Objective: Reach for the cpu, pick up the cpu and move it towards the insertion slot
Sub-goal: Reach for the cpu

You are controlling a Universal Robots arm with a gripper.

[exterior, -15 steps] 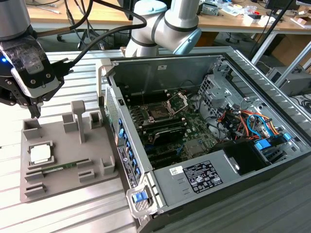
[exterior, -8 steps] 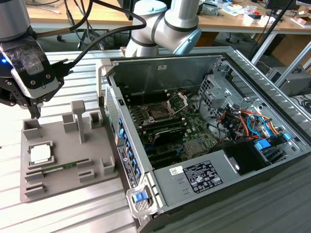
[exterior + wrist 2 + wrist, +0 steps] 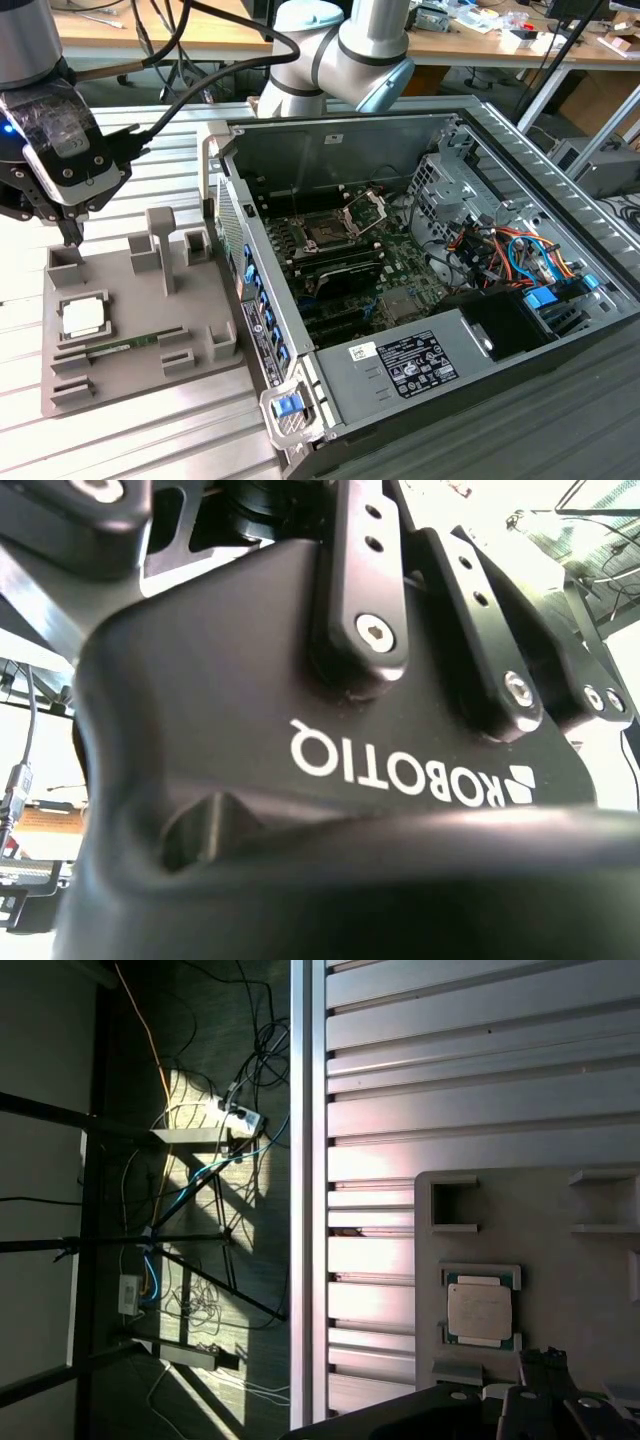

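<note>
In the exterior view, the hand (image 3: pixel 70 232) hangs at that view's left, high over the cpu's part of the grey parts tray (image 3: pixel 120 290) on the slatted metal worktop (image 3: pixel 150 440). It is shut. It has hold of nothing, for the cpu (image 3: pixel 83 318) lies flat in its square nest on the tray, well below the hand and apart from it. A green memory stick (image 3: pixel 120 347) lies in the tray just beside the cpu. The insertion slot (image 3: pixel 327 235) sits well apart to the exterior view's right, inside the opened computer case (image 3: pixel 340 125), with its silver frame swung up. I judge the reach to be the step in hand and not finished: the hand is still high above the cpu. A white printed label (image 3: pixel 418 365) sits on the grey metal inside the case, and I leave its print unread.

In the second wrist view I see the hand's black housing (image 3: pixel 250 710) close up, with white lettering (image 3: pixel 410 775) across it.

In the first wrist view the cpu (image 3: pixel 479 1311) rests in its nest on the tray (image 3: pixel 540 1200), with dark parts of the hand at the picture's edge near it. Beyond the worktop, cables (image 3: pixel 200 1160) trail over the floor.
</note>
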